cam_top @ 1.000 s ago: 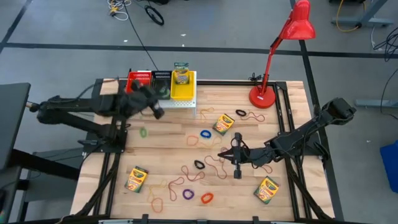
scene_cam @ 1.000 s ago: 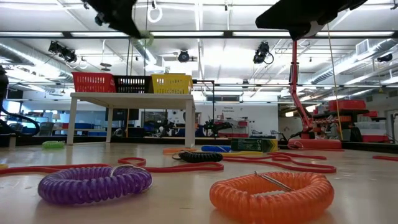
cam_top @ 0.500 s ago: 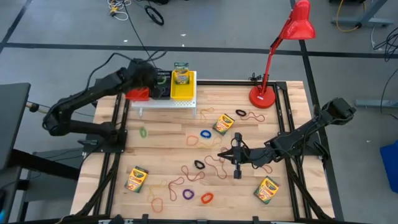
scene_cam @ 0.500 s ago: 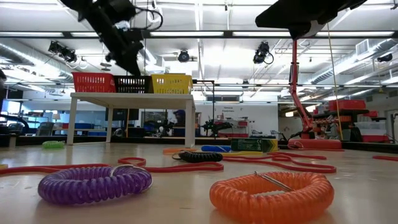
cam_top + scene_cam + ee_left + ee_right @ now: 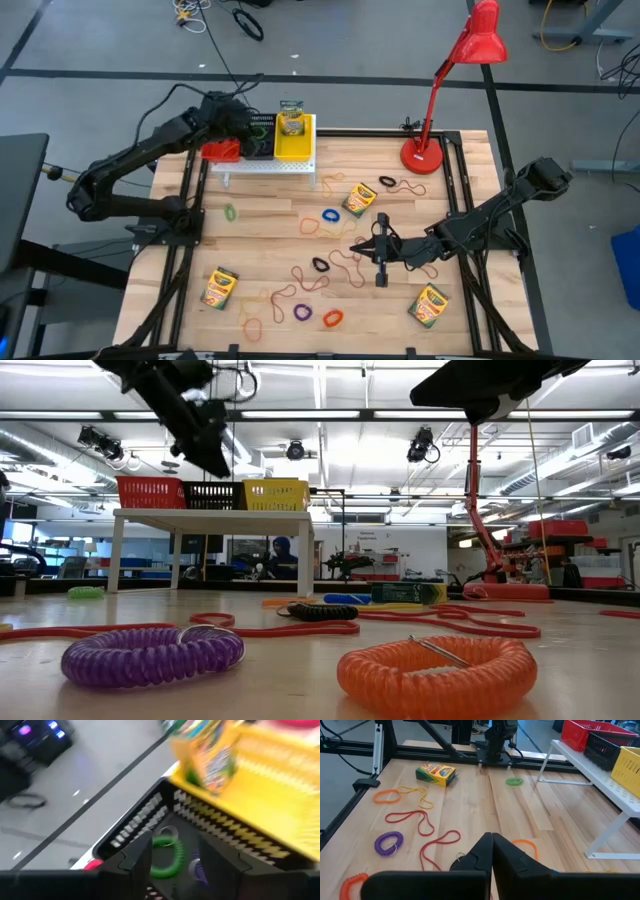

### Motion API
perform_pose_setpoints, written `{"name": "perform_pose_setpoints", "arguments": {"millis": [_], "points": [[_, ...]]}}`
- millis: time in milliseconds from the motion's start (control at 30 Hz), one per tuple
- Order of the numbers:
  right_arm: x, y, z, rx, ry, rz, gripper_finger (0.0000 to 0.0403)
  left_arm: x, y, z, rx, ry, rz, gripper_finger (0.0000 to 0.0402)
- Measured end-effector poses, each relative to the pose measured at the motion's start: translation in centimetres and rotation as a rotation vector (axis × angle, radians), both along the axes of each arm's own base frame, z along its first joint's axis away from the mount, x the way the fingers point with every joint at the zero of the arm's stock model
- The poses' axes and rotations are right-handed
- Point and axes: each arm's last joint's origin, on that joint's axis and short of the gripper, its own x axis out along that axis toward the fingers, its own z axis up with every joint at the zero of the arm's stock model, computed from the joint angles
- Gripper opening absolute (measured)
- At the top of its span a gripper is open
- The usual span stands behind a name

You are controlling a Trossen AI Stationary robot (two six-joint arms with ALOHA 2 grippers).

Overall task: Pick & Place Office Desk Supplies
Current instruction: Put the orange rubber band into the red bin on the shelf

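The left gripper (image 5: 252, 128) hangs over the black basket (image 5: 261, 134), which sits between a red basket (image 5: 223, 135) and a yellow basket (image 5: 293, 138) on the white perforated stand (image 5: 270, 166) at the far edge of the tabletop (image 5: 450, 215). In the left wrist view its jaws stand apart with nothing between them, and a green elastic loop (image 5: 167, 855) lies below them inside the black basket, beside what looks like a purple loop (image 5: 198, 870), though that one is blurred. A crayon box (image 5: 291, 118) stands upright in the yellow basket.

The right gripper (image 5: 380, 278) waits well above the middle of the tabletop, its jaws pressed together and holding nothing.

Other supplies lie scattered on the wood: a second crayon box (image 5: 359, 198) near the lamp base, one (image 5: 218, 287) at the near left, one (image 5: 429, 305) at the near right; a blue loop (image 5: 330, 215), a black loop (image 5: 320, 265), a purple coil (image 5: 152, 653) and an orange coil (image 5: 436, 673) near the front edge, a small green loop (image 5: 231, 212) on the left, and reddish-orange rubber bands (image 5: 305, 276) in between. The red desk lamp (image 5: 449, 90) stands at the far right corner.
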Motion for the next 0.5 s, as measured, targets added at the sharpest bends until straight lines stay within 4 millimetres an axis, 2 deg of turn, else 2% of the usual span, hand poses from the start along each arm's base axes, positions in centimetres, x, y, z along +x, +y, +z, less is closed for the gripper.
{"name": "perform_pose_setpoints", "arguments": {"millis": [100,200,400,500], "points": [[0.0,-0.1,0.0,-0.001,0.0,-0.004,0.0014,-0.1,-2.4,1.0,-0.011,-0.075,-0.148,0.0152],[0.2,-0.3,-0.2,-0.012,0.001,-0.032,0.0012,0.8,-5.4,0.5,0.019,-0.173,-0.344,0.0115],[1.0,-0.6,-1.7,-0.07,0.026,-0.155,0.0004,3.3,-11.5,-4.1,0.127,-0.375,-0.691,0.0029],[1.7,-0.9,-2.5,-0.026,0.013,-0.221,0.0007,4.1,-14.1,-6.6,0.174,-0.5,-0.828,0.0007]]}}
